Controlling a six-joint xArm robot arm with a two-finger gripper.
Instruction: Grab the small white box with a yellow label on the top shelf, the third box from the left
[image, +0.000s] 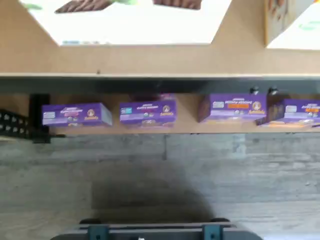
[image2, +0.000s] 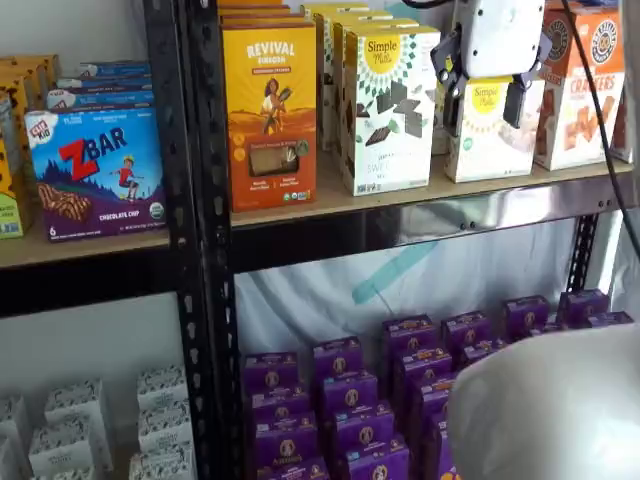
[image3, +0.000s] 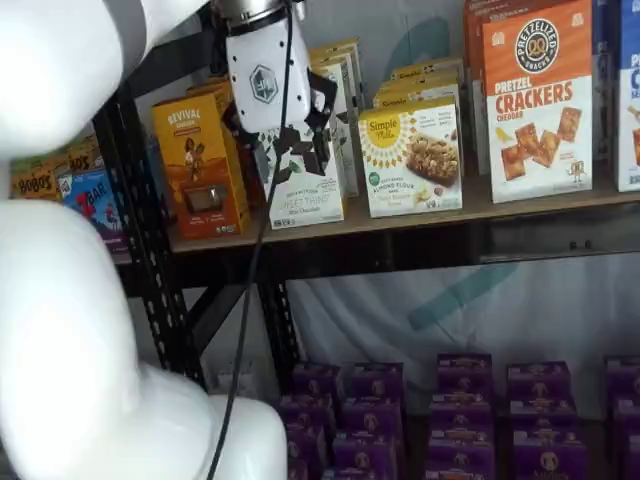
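Cartons stand upright along the top shelf (image3: 420, 222), faces turned outward, likely so labels read from the front and a carton can be taken from that side. The small white box (image3: 411, 158) sits near the board's front edge, between a taller white carton with dark chocolate pieces (image3: 305, 180) on its left and an orange cracker carton (image3: 537, 100) on its right, close to both, with more of its own kind stacked behind. It is short, with a yellow sunburst "Simple Mills" mark, a yellow top edge and a picture of a nutty snack bar. In both shelf views the gripper (image2: 485, 92) hangs in front of the shelf at carton height, its white body above two black fingers that stand apart with a plain gap between them and hold nothing. In a shelf view the box (image2: 492, 130) shows through that gap, so the fingers seem lined up to straddle it, though how near they are to it cannot be told. Purple boxes (image: 148, 112) show far below in the wrist view, untouched.
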